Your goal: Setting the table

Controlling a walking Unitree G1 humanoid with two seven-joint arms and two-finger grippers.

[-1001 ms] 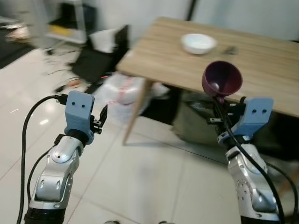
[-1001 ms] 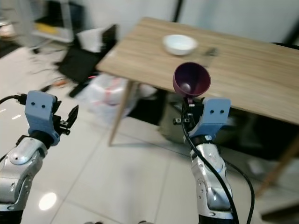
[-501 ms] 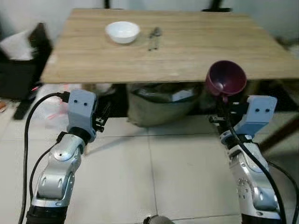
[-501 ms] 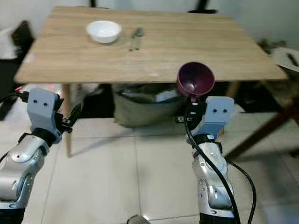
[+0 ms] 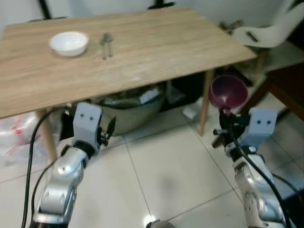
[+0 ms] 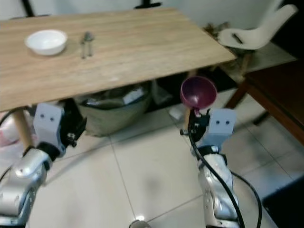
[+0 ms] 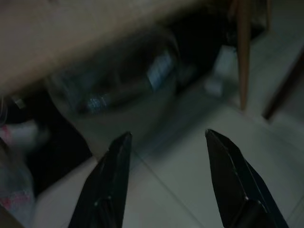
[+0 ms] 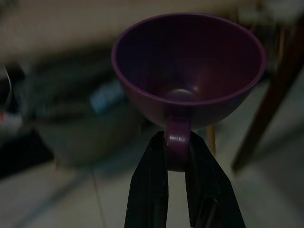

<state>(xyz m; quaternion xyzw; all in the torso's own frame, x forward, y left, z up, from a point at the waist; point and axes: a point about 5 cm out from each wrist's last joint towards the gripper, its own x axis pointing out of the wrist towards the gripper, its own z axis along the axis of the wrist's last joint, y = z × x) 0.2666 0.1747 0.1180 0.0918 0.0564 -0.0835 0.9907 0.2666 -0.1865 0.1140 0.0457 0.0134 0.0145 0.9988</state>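
A purple cup point(image 5: 229, 91) rides in my right gripper point(image 8: 177, 152), which is shut on its handle, held above the floor near the wooden table's point(image 5: 156, 42) right front corner. The cup point(image 8: 190, 69) is empty and upright. On the table's far left lie a white bowl point(image 5: 69, 42) and a metal spoon point(image 5: 106, 43) beside it. My left gripper point(image 7: 164, 142) stands open with nothing between its fingers, low in front of the table edge, pointing under the table.
A grey sack point(image 5: 126, 104) sits under the table. A white chair point(image 5: 273, 28) and a dark wooden piece of furniture point(image 5: 289, 85) stand at the right. Pale floor tiles point(image 5: 171, 175) lie in front of me.
The camera has swung right: the table has shifted left in view and its right corner, the white chair and dark furniture have come in. Both grippers keep their states.
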